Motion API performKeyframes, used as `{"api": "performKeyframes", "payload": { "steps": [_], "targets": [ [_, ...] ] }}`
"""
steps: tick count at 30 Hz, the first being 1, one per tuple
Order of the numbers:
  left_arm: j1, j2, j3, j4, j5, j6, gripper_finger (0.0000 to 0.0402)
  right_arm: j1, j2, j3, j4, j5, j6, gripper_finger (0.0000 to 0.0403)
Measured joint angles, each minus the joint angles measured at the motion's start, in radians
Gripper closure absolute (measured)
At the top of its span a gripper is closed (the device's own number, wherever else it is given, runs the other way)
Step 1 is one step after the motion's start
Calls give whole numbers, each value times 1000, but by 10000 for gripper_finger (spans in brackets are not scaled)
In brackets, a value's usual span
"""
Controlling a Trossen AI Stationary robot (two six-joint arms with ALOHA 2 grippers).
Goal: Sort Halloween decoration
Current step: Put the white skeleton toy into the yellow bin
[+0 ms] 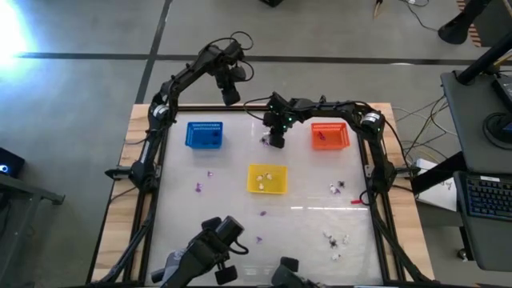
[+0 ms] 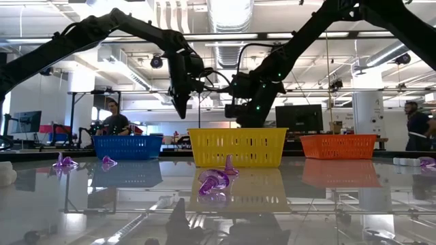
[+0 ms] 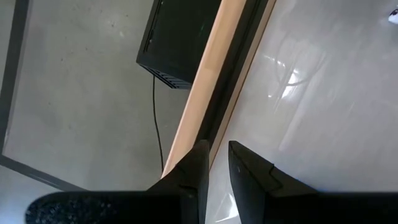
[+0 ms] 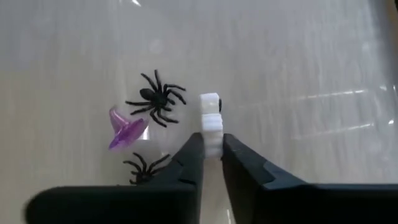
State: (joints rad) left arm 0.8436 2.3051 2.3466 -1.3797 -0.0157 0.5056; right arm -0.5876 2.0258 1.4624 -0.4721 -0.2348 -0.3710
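Between right claw (image 4: 212, 151) tips, white trinket (image 4: 211, 118) pinched

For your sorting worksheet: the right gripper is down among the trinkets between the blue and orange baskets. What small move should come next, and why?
Probably lift straight up. The right gripper is closed on the white trinket, while a black spider and a purple trinket lie close beside it; a vertical rise should avoid dragging them.

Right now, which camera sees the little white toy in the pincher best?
The right wrist view: the white trinket sits pinched between the right gripper fingers, close up. The high view hides it under the gripper; the low view doesn't show it, and the left wrist view just catches it at the edge.
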Motion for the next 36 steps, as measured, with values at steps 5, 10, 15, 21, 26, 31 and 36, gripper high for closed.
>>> {"api": "performKeyframes", "payload": {
  "steps": [5, 10, 15, 21, 26, 31, 36],
  "targets": [
    [0, 0, 0, 9, 0, 0, 358, 0, 0, 0, 13, 0, 42, 387],
    [0, 0, 0, 10, 0, 0, 358, 0, -24, 0, -18, 0, 98, 388],
    [0, 0, 0, 9, -1, 1, 358, 0, -89, 0, -55, 1, 133, 389],
    [1, 0, 0, 10, -6, 27, 358, 10, -174, 0, -185, -17, 213, 390],
    [1, 0, 0, 19, -69, 32, 358, 54, -205, 0, -267, -105, 259, 390],
    [1, 0, 0, 18, -73, 34, 358, 129, -208, 0, -297, -140, 342, 390],
    [1, 0, 0, 18, -73, 29, 358, 220, -209, 0, -304, -143, 410, 390]
  ]
}}
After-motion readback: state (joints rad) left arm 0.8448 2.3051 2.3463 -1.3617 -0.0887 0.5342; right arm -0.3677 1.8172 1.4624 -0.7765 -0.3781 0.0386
